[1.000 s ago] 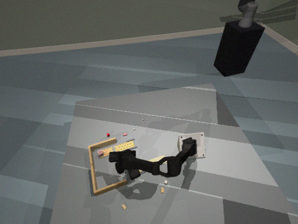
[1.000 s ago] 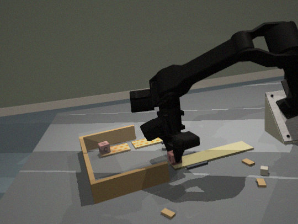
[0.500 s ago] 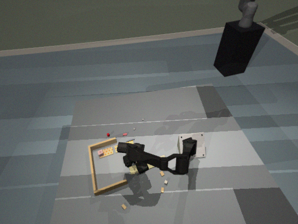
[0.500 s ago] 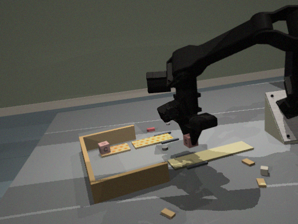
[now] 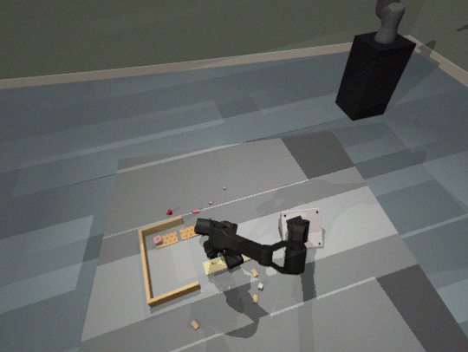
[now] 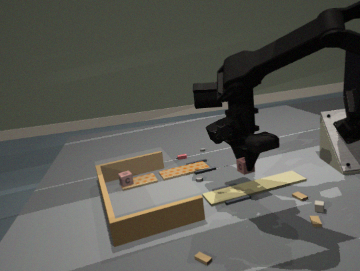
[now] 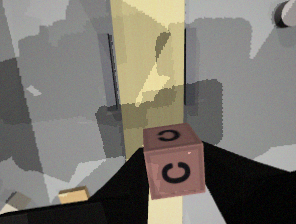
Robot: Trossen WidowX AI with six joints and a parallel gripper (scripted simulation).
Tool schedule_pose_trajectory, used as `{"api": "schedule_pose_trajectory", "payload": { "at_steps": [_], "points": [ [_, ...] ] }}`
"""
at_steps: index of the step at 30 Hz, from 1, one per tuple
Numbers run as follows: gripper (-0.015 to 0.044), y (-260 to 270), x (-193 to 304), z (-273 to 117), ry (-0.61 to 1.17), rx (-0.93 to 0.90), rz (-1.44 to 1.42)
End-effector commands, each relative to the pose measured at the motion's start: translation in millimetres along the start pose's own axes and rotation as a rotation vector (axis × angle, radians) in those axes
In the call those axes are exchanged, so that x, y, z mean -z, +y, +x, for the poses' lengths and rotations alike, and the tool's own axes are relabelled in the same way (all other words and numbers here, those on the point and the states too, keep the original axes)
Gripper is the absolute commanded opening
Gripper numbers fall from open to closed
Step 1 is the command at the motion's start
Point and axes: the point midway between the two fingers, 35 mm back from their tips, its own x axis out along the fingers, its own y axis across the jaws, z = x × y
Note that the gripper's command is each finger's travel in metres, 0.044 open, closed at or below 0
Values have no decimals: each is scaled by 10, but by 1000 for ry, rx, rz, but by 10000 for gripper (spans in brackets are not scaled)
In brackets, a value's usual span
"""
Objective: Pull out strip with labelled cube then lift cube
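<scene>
My gripper (image 6: 246, 167) (image 7: 169, 150) is shut on a pink cube marked C (image 6: 241, 165) (image 7: 176, 172) and holds it in the air above the plain yellow strip (image 6: 280, 182) (image 7: 147, 30) (image 5: 212, 266). That strip is in one piece and lies outside the wooden frame (image 6: 160, 215) (image 5: 146, 262), between short dark rails. The orange-dotted strip is in two pieces with a gap: a short piece (image 6: 145, 180) (image 5: 169, 239) inside the frame and a longer piece (image 6: 183, 170) (image 5: 187, 232). A second pink cube marked C (image 6: 126, 179) (image 5: 158, 240) sits on the short piece's far end. The arm hides the held cube in the top view.
Wooden blocks (image 6: 300, 195) (image 6: 315, 221) (image 6: 203, 258) and a pale small cube (image 6: 319, 206) lie in front of the yellow strip. A red ball (image 5: 170, 211), a red cylinder (image 5: 196, 211) (image 6: 182, 156) and small grey discs (image 6: 199, 179) (image 6: 203, 149) lie around the dotted strip.
</scene>
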Motion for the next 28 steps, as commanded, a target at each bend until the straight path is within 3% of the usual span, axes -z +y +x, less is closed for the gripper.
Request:
{"api": "schedule_pose_trajectory", "payload": {
  "at_steps": [1,6,28],
  "points": [
    [0,1,30,-111,-8,11,-10],
    [0,4,35,-373,-7,12,-10],
    [0,5,36,-383,-7,11,-10]
  ]
}}
